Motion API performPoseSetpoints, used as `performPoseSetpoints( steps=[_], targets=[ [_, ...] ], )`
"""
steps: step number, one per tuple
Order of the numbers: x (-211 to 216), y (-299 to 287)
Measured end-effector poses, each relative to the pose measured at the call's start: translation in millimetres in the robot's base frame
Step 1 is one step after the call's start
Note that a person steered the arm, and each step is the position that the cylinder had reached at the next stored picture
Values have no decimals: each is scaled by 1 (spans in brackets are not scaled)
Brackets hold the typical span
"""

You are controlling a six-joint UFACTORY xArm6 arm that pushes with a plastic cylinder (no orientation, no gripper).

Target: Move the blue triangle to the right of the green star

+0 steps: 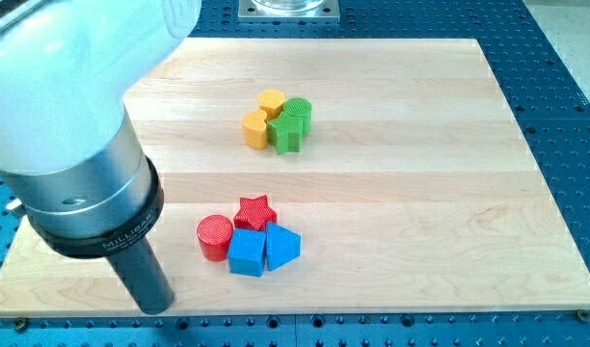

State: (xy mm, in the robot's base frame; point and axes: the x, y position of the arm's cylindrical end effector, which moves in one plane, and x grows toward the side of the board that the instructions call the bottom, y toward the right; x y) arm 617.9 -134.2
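Tip [156, 306] rests left of blue triangle [282, 248].

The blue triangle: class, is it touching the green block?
No: the blue triangle lies at the view's bottom beside the blue cube, well apart from the green block farther up.

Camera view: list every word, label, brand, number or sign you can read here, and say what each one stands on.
"MILLIBAR" (white print, partly hard to read, so uncertain): on the black ring around the grey metal cylinder of the arm, above the dark rod.
No other text: the coloured blocks, the wooden board and the blue perforated table bear none.
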Motion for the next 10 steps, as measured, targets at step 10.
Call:
performPoseSetpoints(
  steps=[10],
  targets=[
    [-168, 276]
  ],
)
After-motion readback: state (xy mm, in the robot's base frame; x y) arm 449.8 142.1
